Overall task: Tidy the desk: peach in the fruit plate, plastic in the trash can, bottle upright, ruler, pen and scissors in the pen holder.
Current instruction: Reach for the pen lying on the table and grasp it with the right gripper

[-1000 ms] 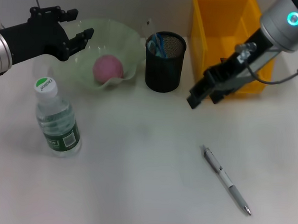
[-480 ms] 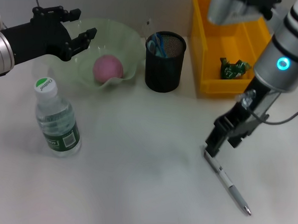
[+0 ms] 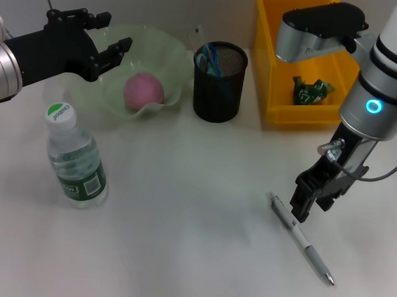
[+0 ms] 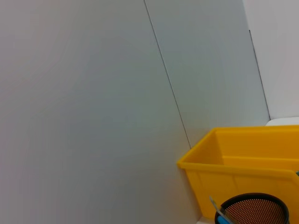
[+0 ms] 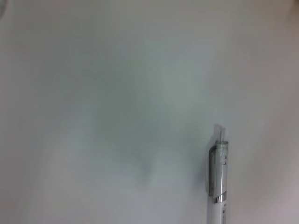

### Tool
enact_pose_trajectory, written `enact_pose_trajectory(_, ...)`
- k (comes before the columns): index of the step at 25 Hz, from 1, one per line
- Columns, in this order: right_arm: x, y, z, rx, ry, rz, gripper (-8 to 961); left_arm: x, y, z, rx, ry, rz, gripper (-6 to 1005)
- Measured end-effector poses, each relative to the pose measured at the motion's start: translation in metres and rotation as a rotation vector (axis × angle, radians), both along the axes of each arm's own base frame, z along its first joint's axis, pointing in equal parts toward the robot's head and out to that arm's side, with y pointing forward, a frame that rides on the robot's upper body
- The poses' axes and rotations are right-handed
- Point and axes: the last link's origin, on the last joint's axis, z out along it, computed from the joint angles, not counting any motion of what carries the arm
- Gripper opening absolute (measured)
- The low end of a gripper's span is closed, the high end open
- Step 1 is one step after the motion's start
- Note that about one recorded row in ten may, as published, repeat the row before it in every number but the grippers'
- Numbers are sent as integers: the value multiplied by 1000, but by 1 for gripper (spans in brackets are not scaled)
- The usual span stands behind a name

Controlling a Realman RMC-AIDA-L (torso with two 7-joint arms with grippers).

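The right claw [image 3: 302, 206] hangs just above the clip end of the pen [image 3: 303, 240], which lies flat on the tabletop [image 3: 182, 214]; the claw is part open. The left claw [image 3: 107, 40] is part open over the plate [image 3: 165, 48] holding the peach [image 3: 144, 90], beside the holder [image 3: 219, 83]. The bottle [image 3: 76, 157] stands upright, and the plastic [image 3: 311, 89] is in the yellow bin [image 3: 273, 66].

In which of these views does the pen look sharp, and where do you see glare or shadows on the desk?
Head view: the pen is reasonably sharp beside the right gripper, and the desk shows only soft, faint shadows, with no strong glare. Right wrist view: the pen is close and soft. Left wrist view: no pen, only wall, the yellow bin and the holder.
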Motion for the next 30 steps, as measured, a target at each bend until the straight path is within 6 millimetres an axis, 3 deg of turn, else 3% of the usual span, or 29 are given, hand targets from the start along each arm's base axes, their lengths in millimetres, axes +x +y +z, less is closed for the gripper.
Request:
enact_pose_trajectory(4, 6, 0, -3, -14, -2, -3, 476, 1, 0, -1, -2, -2, -3, 499)
enact_pose_trajectory(10, 11, 1, -11, -26, -27, 16, 479, 2, 0, -1, -4, -3, -6, 500)
enact_pose_trajectory(15, 13, 3, -20, -25, -69, 53, 615, 3, 0, -2, -5, -5, -8, 500)
enact_pose_trajectory(30, 12, 5, -50, -45, -28, 92, 606, 2, -2, -3, -8, -4, -12, 499)
